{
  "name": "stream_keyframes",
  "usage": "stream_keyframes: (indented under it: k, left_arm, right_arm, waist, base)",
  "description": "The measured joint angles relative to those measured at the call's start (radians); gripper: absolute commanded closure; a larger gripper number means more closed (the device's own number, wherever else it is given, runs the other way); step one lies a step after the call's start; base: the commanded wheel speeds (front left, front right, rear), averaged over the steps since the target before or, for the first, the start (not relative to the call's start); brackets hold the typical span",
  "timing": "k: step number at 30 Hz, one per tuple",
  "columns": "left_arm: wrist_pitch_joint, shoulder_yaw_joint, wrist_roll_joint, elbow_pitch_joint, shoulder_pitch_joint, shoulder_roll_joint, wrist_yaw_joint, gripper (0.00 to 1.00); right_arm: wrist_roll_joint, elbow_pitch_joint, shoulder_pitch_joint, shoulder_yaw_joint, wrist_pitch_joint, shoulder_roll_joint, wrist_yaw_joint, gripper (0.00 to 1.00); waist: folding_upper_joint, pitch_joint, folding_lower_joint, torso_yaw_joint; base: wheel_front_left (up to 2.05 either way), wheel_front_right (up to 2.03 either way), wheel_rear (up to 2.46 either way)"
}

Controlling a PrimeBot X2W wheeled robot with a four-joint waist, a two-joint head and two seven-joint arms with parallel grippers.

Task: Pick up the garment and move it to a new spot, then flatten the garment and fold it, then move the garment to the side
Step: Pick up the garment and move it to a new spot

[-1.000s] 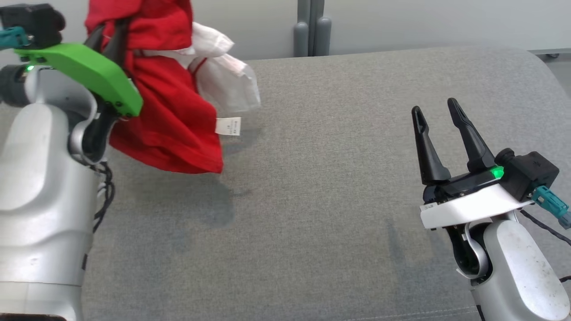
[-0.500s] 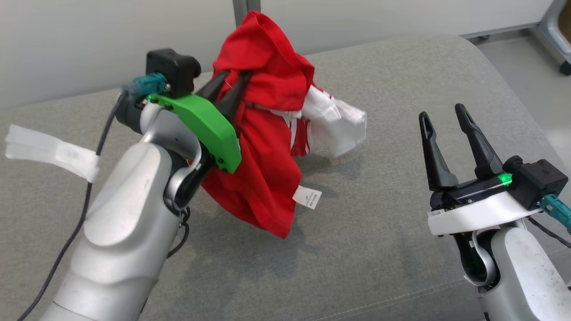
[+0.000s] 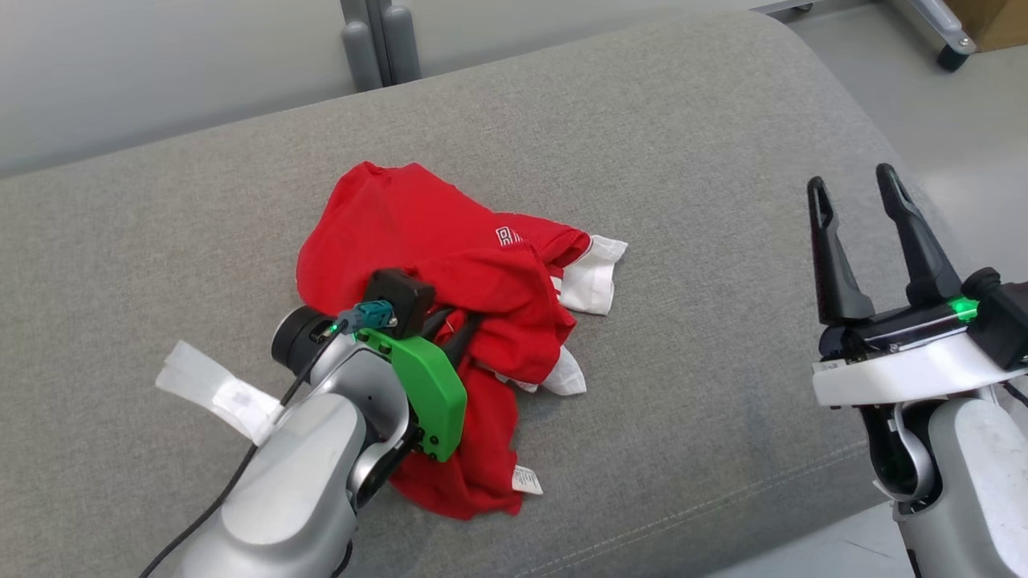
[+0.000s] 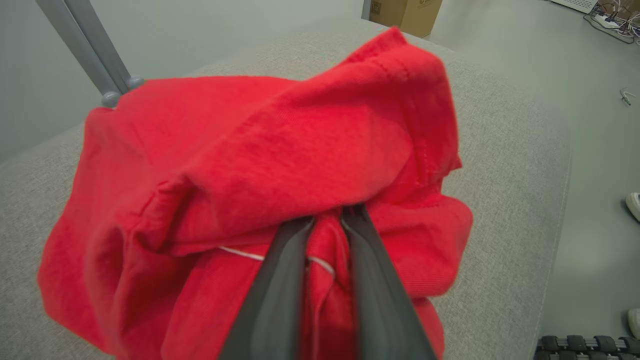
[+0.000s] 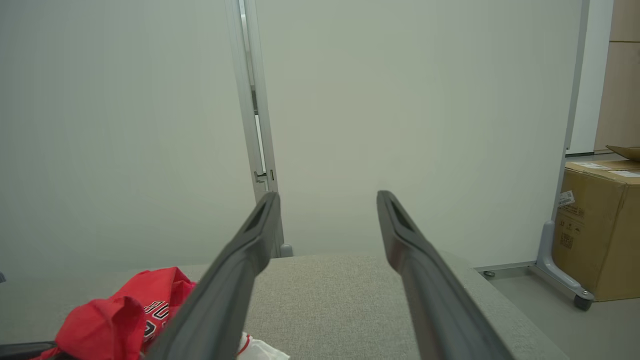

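**A:** What carries everything here?

**B:** 1 tabletop (image 3: 723, 241), covered in grey woven cloth. It has a rounded far-right corner, and a stitched seam (image 3: 723, 508) runs near its front edge.

**A:** And what lies on it?

**B:** 1 thing, the garment (image 3: 418, 233). It is red and crumpled in a heap left of the middle. 2 white cloth ends (image 3: 593, 277) stick out on its right side, and a small white label (image 3: 526, 480) rests at its near edge.

**A:** Is it flat?

**B:** No. It is bunched and folded over itself, with white lettering (image 3: 506, 235) showing on top.
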Motion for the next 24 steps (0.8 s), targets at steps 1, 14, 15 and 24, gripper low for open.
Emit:
stream_keyframes:
  k: [1, 14, 15, 24]
  left_arm:
    - [-0.001, -0.005, 0.002, 0.005, 0.000, -0.004, 0.000, 1.00]
    - [-0.095, -0.025, 0.008, 0.032, 0.000, -0.022, 0.000, 0.00]
    - [-0.099, -0.025, 0.007, 0.032, 0.000, -0.022, 0.000, 0.00]
    - [-0.133, -0.023, -0.013, 0.028, 0.034, -0.026, 0.000, 0.00]
  right_arm:
    - [0.000, 0.000, 0.000, -0.006, 0.000, -0.007, 0.000, 0.00]
    - [0.001, 0.034, 0.014, 0.001, 0.000, -0.004, 0.000, 0.00]
    - [0.001, 0.040, 0.015, 0.002, 0.000, -0.004, 0.000, 0.00]
    - [0.003, 0.068, 0.024, 0.021, 0.000, -0.004, 0.006, 0.00]
  waist:
    - [0.0000, 0.006, 0.0000, 0.000]
    - [0.0000, 0.018, 0.0000, 0.057]
    - [0.0000, 0.016, 0.0000, 0.061]
    - [0.0000, -0.022, 0.0000, 0.103]
  base:
    - [0.00, 0.00, 0.00]
    - [0.00, 0.00, 0.00]
    - [0.00, 0.00, 0.00]
    - [0.00, 0.00, 0.00]
